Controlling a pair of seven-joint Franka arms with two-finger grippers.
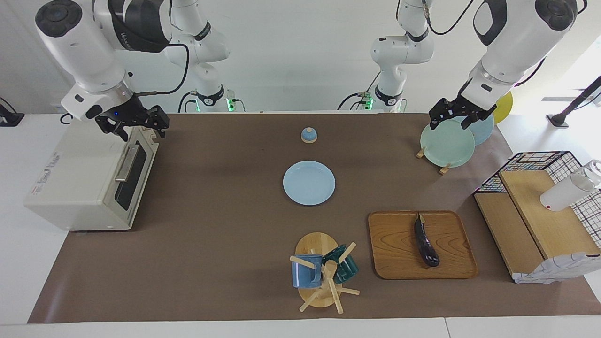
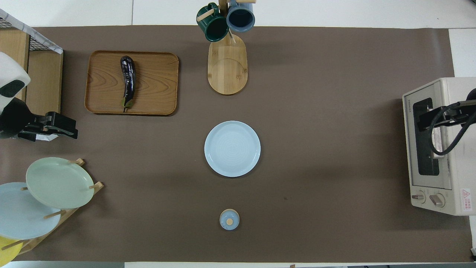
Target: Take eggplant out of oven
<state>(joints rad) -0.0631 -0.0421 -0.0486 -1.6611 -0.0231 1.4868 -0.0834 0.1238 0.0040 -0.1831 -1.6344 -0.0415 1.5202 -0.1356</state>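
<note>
The eggplant [image 1: 425,244] lies on a wooden tray [image 1: 389,249], its stem tip toward the robots; it also shows in the overhead view [image 2: 128,80]. The cream-white oven [image 1: 80,188] stands at the right arm's end of the table with its dark glass door shut; in the overhead view [image 2: 459,167] its knobs show. My right gripper [image 1: 138,129] hangs open and empty over the oven's top front edge, above the door handle. My left gripper [image 1: 453,121] hangs open and empty over the table beside a plate rack, also seen from overhead [image 2: 68,128].
A light blue plate [image 1: 309,183] lies mid-table, with a small blue lid [image 1: 309,135] nearer to the robots. A mug tree [image 1: 324,272] holds a blue and a green mug. A rack with plates [image 1: 446,145] and a wooden shelf [image 1: 530,225] stand at the left arm's end.
</note>
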